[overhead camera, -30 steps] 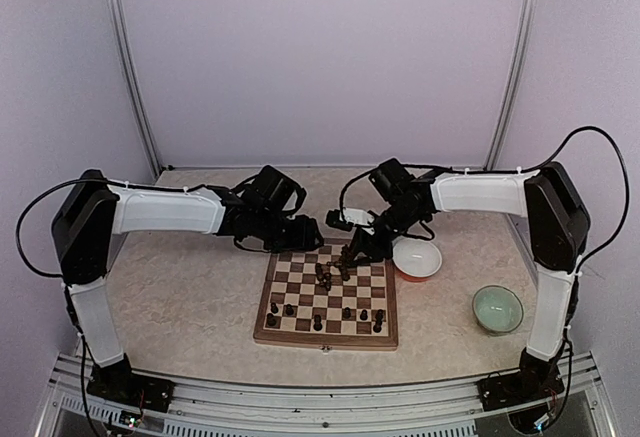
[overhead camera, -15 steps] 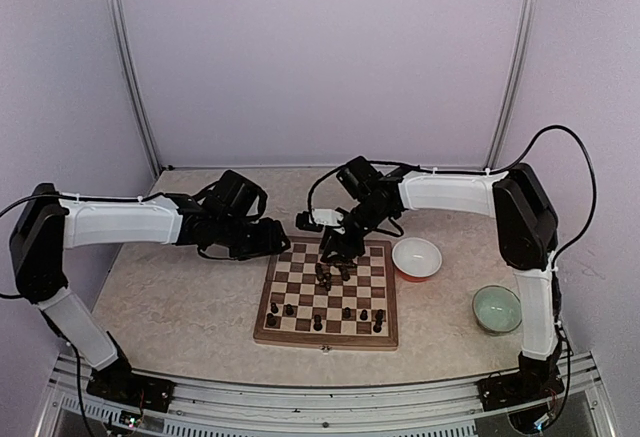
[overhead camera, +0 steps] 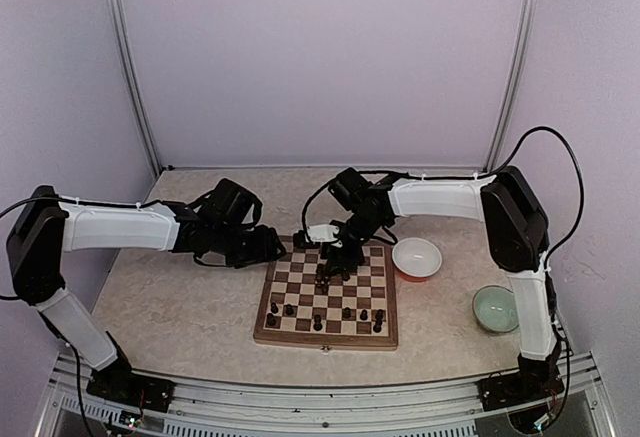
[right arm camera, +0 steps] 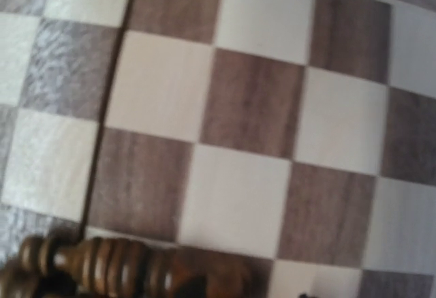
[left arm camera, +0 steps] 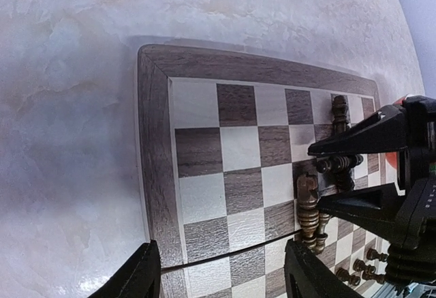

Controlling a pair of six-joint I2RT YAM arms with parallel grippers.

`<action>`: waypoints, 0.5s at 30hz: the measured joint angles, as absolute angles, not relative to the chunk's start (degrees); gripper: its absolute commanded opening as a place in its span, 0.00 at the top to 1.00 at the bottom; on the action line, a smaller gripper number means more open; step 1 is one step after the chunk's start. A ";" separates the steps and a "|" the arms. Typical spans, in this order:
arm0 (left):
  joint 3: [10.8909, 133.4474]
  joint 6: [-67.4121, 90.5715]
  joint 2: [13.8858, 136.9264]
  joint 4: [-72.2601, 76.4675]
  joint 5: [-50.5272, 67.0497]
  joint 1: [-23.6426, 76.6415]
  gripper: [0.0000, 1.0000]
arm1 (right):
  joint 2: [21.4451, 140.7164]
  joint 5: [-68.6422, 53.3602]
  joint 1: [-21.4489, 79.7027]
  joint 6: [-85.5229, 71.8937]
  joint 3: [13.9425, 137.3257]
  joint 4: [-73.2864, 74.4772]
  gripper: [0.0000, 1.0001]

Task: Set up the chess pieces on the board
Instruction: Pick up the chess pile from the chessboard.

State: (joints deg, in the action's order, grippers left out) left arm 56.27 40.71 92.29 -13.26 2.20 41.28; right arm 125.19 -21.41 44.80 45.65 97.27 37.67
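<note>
Both my arms stretch low toward the far end of the board (overhead camera: 326, 340).
My left gripper (overhead camera: 268, 248) hangs open beside its far-left corner. My right gripper (overhead camera: 335, 259) has jaws parted around clustered chess pieces (left arm camera: 308, 209); I cannot tell whether it grips one.

1. My right wrist view is blurred; a lying chess piece (right arm camera: 129, 271) runs off the bottom edge.
2. From above, the right gripper (overhead camera: 330, 265) hides, I think, several more of them.
3. The left wrist view crops the board (left arm camera: 153, 175).
</note>
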 measured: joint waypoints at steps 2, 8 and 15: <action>56.25 40.75 92.29 -12.95 2.31 41.23 0.38 | 125.19 -21.28 45.34 46.52 97.27 38.13 0.45; 55.86 40.88 92.29 -12.25 2.57 41.21 0.38 | 125.80 -21.19 47.64 47.51 98.02 38.54 0.46; 55.44 40.86 92.23 -12.01 2.57 41.10 0.38 | 128.09 -22.02 48.01 48.14 101.60 39.97 0.60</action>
State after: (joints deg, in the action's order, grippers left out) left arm 55.44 40.86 92.23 -12.01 2.57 41.10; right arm 128.09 -22.02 48.01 48.14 101.60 39.97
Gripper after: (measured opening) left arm 0.622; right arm 0.473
